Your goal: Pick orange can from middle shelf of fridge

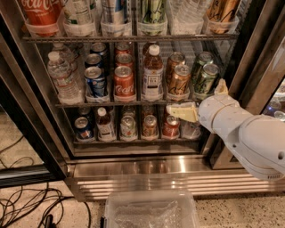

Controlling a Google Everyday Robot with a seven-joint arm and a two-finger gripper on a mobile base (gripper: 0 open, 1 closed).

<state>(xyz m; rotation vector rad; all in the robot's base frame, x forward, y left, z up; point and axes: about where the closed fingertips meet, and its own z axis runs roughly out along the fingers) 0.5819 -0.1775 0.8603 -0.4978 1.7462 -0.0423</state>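
You are looking into the fridge with its door open. The red can on the middle shelf is showing the white Coca-Cola script, and the same script is showing in part on the big red container on the rack above. The brown bottle is wearing a white label with dark print too small to read. The print on the blue can is not coming through either.

The orange can is standing at the front of the middle shelf, right of centre, with faint dark print you cannot read. A second can of the same colour is sitting right behind it. The bottle is standing just beside it on the left and the green can just beside it on the right.

The gripper is hanging in front of the shelf's front edge, just below the orange can and apart from it, pointing left. It is fully open. It is partly covering the cans on the bottom rack.

The white arm is reaching in from the right, close to the fridge's right-hand black frame. A clear plastic bin is sitting on the floor below the ribbed steel base, and black cables are lying at the left.
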